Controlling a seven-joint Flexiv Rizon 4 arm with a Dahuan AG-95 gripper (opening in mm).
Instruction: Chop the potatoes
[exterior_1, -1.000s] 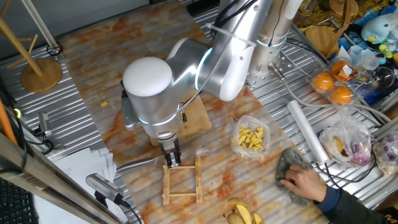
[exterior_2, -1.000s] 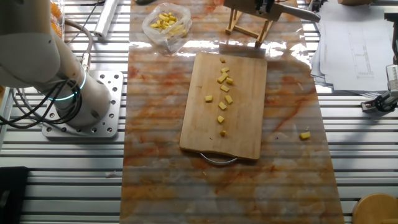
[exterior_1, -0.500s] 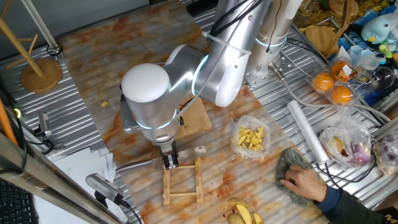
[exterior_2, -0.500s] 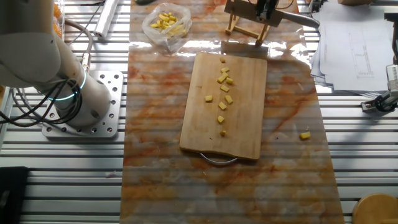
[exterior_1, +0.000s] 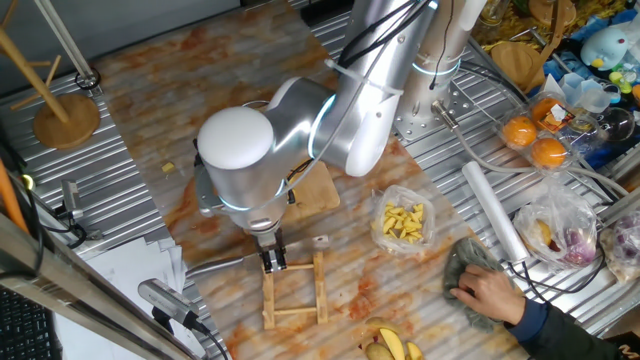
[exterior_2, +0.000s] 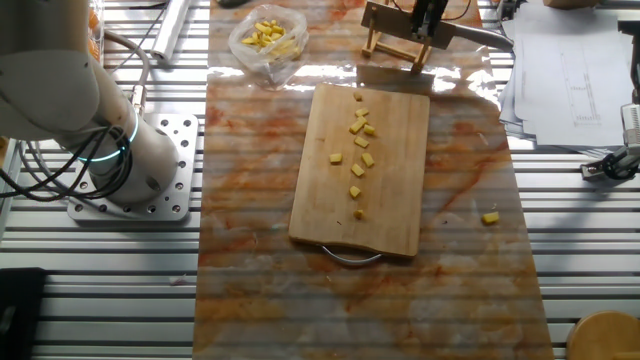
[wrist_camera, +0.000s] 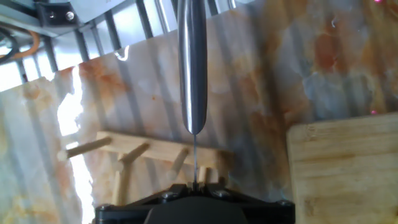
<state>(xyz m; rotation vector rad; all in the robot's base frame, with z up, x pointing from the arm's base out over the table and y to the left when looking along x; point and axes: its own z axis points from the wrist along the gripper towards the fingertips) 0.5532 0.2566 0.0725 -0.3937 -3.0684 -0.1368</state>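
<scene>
Yellow potato cubes (exterior_2: 358, 152) strung lengthwise along board (exterior_2: 330, 215).

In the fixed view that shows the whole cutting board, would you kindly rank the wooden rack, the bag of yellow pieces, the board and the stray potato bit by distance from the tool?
1. Wooden rack: directly under the tool, top edge.
2. Cutting board: just below the rack, centre.
3. Bag: top left.
4. Stray potato bit: right of the board, lower down.

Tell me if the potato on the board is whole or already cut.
Already cut. The potato lies as small yellow cubes scattered along the cutting board; no whole wedge shows there.
</scene>
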